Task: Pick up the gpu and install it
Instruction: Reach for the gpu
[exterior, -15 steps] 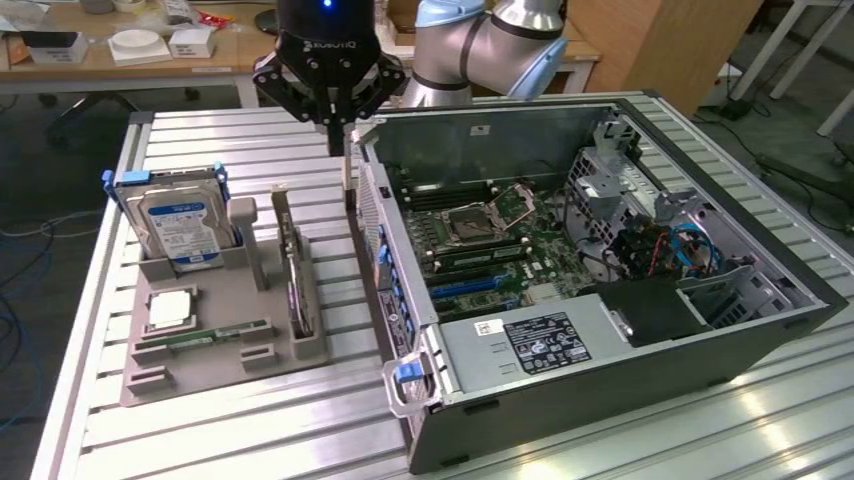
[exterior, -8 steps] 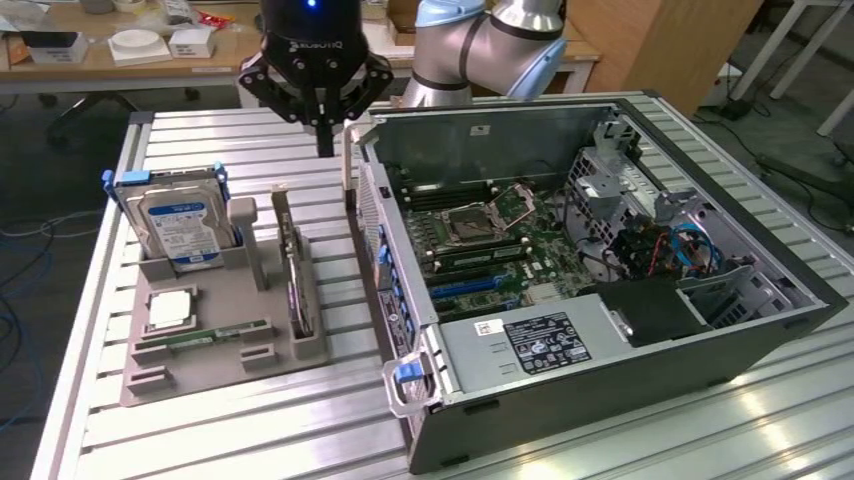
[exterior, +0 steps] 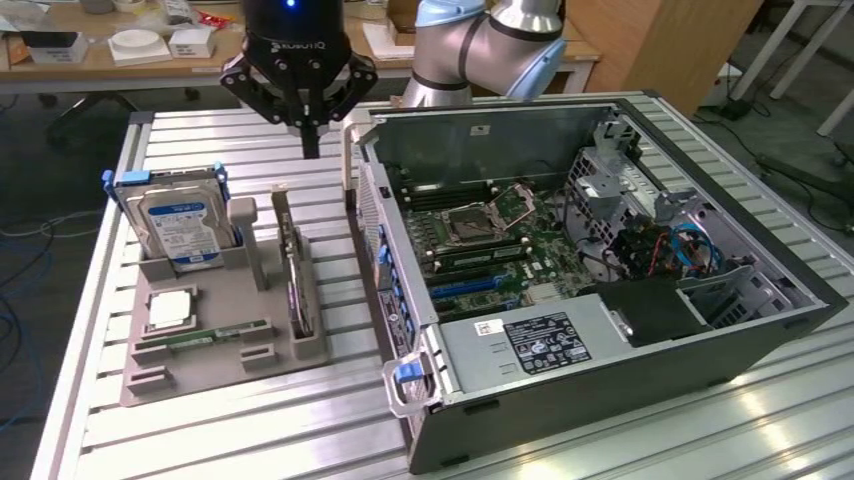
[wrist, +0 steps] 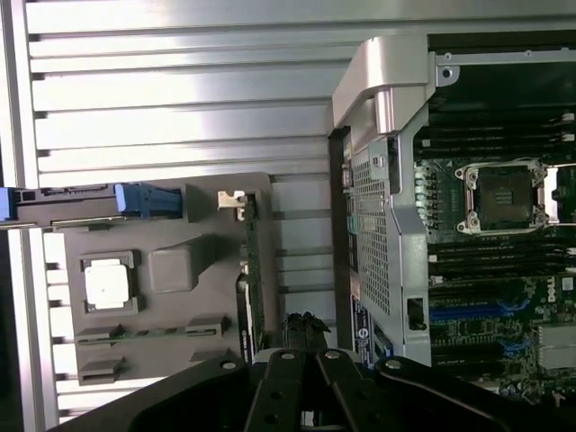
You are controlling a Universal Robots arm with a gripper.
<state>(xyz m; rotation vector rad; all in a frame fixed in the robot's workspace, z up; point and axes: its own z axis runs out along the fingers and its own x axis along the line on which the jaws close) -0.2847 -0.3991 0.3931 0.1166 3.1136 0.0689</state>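
The slatted tabletop (exterior: pixel 200 440) carried an open computer case (exterior: pixel 601 400); at its nine o'clock a grey tray (exterior: pixel 220 300) held the gpu (exterior: pixel 302 290) on edge; at the gpu's twelve o'clock hung the "ROBOTIQ"-lettered gripper (exterior: pixel 311 148), pressed together, pinching nothing.

The exterior view looked down at a slant across the worktop (exterior: pixel 267 430), from far enough back to take in the whole open computer case (exterior: pixel 747 345) and the parts tray (exterior: pixel 200 378). The wrist view faced straight down past the gripper (wrist: pixel 306 328) from closer in. Both views shared the parts tray (wrist: pixel 162 360) and the adjoining side of the computer case (wrist: pixel 387 81).
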